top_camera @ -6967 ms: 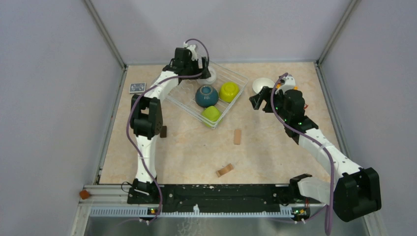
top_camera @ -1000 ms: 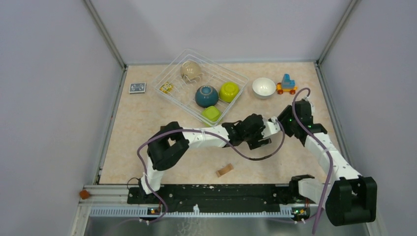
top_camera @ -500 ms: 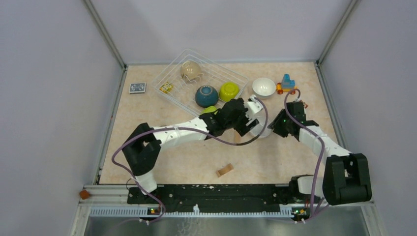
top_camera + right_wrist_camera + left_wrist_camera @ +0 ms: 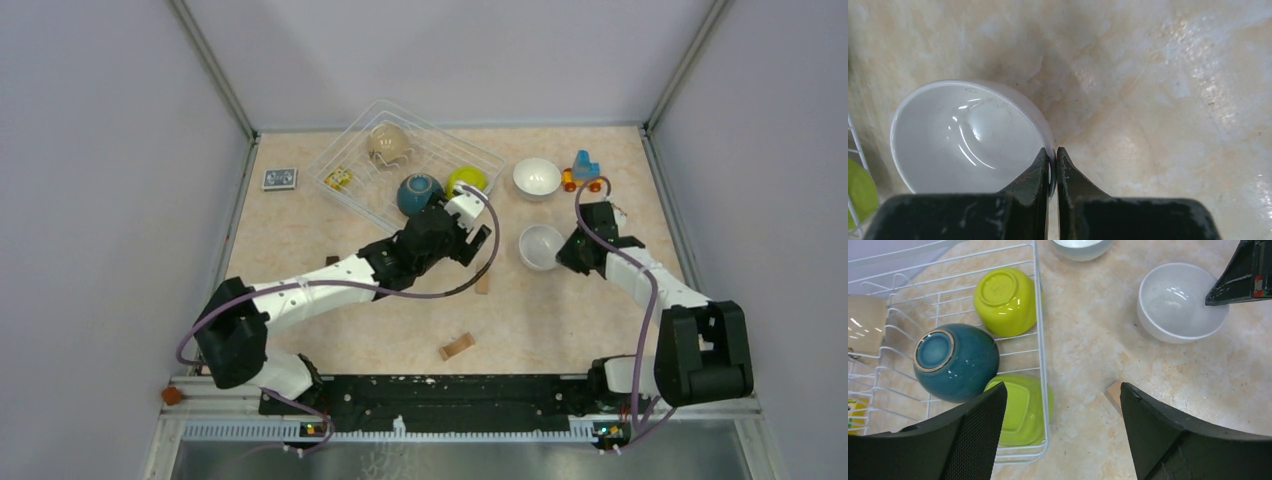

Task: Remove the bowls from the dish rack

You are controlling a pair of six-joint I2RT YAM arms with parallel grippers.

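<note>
Unloading part done: right claw (image 4: 1053, 165) pinches the rim of a white bowl (image 4: 963, 135) set on the table (image 4: 1173, 100) beside the dish rack (image 4: 1042, 365), release due next; left claw (image 4: 1062, 395), open, hovers over a green bowl (image 4: 1020, 415) for pickup.

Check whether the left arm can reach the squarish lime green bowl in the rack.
Probably yes: the left gripper hangs open just above the squarish lime green bowl, upside down, nothing on it. The dark teal bowl and dish rack wall crowd it.

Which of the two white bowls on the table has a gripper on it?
The nearer white bowl, its rim pinched by the right gripper; the farther white bowl sits free beside the colourful toy.
</note>
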